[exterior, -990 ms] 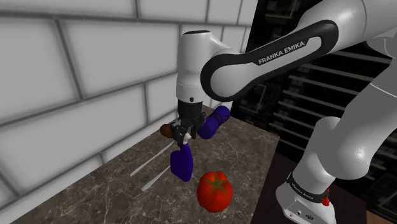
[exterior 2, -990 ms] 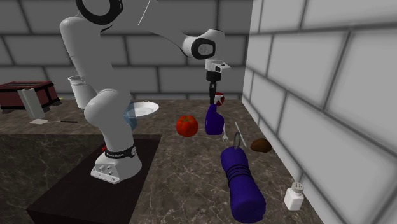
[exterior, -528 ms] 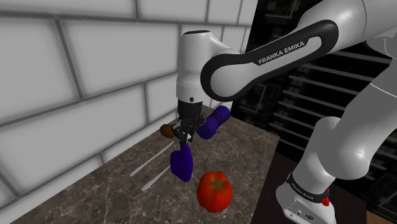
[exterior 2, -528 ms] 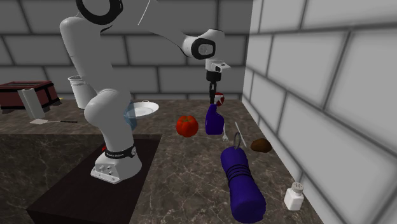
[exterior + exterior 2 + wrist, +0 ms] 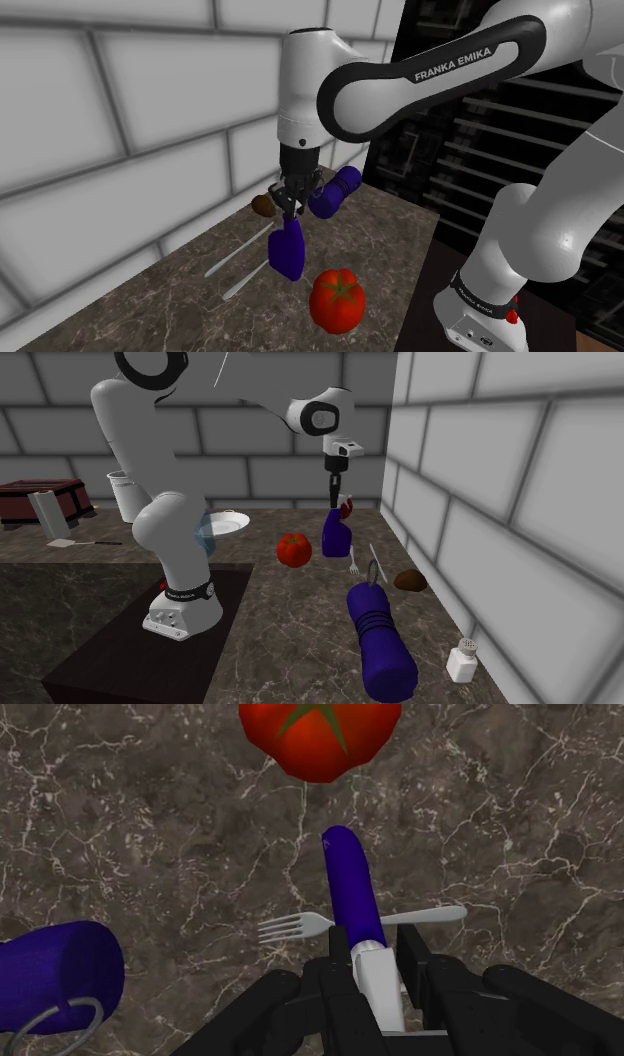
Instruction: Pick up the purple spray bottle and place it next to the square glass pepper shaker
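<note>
Purple spray bottle point(image 5: 335, 538) is hanging upright under the arm, mid-frame in the second exterior view, just beside the tomato point(image 5: 294, 549). Jaws are gripping it by its white head point(image 5: 378, 979), one finger on each side, with the body pointing down at the tabletop point(image 5: 290, 632). In the wrist view the bottle is dangling over a fork point(image 5: 295, 926). It looks just off the stone, but that is hard to tell for certain.

Square pepper shaker point(image 5: 463, 659), drawn white, is standing at the lower right of the second exterior view, near the tiled wall point(image 5: 520, 502) and well apart from the bottle. A large purple cylinder point(image 5: 380, 640) is lying on its side between the two. A brown lump point(image 5: 410, 580) is sitting near the wall, right of centre.

Judgement: the step in hand is the carry to the shaker.

- More height is likely needed before travelling, so the base is passing over the cylinder rather than into it. A round thing on its side will probably roll if nudged.
- The grip is on the narrow head, with the weight hanging below, so the bottle may swing. A slow, level move with the wrist vertical is advisable.
- The free space between the cylinder's near end and the shaker looks tight. Coming straight down from above is safer than sliding in sideways.
- The shaker looks small and light and is likely to tip. The bottle should be aiming close beside it, not touching.
- The base should be resting on the stone before the jaws are opening.
</note>
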`<act>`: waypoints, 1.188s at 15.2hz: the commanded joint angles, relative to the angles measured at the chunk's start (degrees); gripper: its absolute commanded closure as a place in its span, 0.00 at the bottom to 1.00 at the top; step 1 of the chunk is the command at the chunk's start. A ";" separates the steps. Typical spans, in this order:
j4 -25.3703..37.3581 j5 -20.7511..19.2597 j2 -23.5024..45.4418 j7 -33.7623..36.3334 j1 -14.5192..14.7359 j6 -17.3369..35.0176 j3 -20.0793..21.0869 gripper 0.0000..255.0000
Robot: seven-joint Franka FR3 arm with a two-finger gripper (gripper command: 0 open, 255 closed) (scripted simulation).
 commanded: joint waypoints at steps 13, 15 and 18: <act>8.60 0.17 -2.44 -0.07 -0.19 -10.97 -0.91 1.00; 10.02 0.13 -2.57 -0.03 -0.23 -12.51 -1.02 1.00; 12.24 0.06 -2.66 0.05 -0.30 -14.82 -1.16 1.00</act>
